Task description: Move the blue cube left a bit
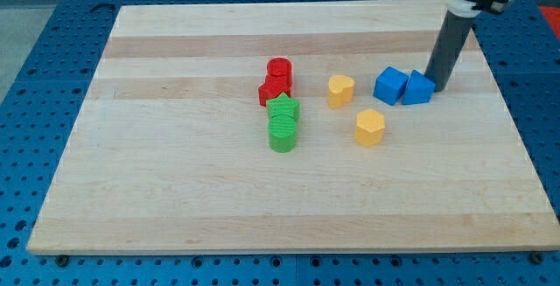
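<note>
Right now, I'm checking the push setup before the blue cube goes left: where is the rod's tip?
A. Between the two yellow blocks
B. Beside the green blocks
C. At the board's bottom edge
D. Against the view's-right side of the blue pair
D: my tip sits at the right edge of the blue triangular block, which adjoins the blue cube.

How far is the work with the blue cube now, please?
Done: my tip has reached the right side of the two blue blocks, against the blue wedge-like block. In hand: that block touches the blue cube, so a push leftwards would carry both. Left: whether the cube has moved at all cannot be told from one picture.
</note>
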Tool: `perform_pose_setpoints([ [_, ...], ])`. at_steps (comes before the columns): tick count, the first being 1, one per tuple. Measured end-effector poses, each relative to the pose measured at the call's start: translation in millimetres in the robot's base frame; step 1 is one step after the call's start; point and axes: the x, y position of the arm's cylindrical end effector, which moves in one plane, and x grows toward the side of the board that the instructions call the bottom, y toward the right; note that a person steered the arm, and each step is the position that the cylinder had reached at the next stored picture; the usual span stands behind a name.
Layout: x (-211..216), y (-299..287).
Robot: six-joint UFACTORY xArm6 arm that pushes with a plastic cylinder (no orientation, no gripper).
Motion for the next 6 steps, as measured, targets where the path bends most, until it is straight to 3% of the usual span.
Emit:
perform_pose_setpoints([
  [3,23,-16],
  [4,48,-56],
  [6,48,-34],
])
